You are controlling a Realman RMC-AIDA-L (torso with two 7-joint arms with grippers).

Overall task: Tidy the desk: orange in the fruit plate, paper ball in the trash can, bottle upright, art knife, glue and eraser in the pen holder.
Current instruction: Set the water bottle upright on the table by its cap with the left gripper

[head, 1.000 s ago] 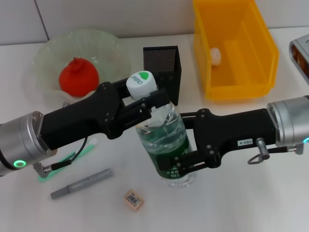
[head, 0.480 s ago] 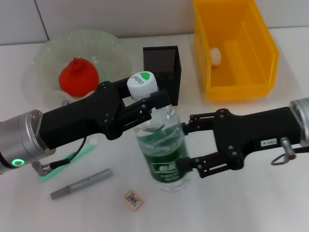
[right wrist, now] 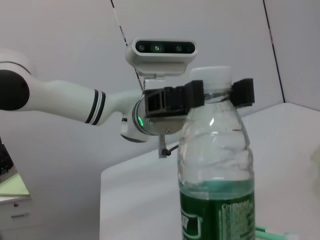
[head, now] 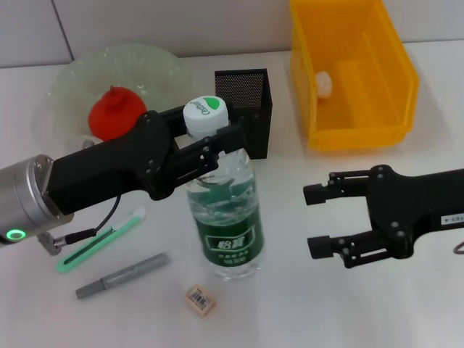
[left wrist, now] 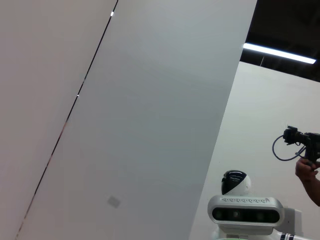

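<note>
The bottle [head: 226,225] is held upright above the table, and it also shows in the right wrist view [right wrist: 218,170]. My left gripper [head: 209,148] is shut on its neck just under the white cap [head: 202,116]; the right wrist view shows it [right wrist: 218,95] clamped there. My right gripper [head: 316,221] is open and empty, to the right of the bottle and apart from it. The orange [head: 116,112] lies in the fruit plate [head: 83,72]. The paper ball [head: 323,83] lies in the trash can [head: 397,69]. The eraser [head: 201,299] lies in front of the bottle. The pen holder [head: 243,90] stands behind it.
A green art knife [head: 98,241] and a grey glue stick [head: 122,275] lie on the table at the front left, under my left arm. The left wrist view shows a wall and my right arm with its wrist camera.
My right gripper has let go of the bottle's body and drawn back to the right. The bottle has come upright and a little left, still held at the neck by my left gripper.
</note>
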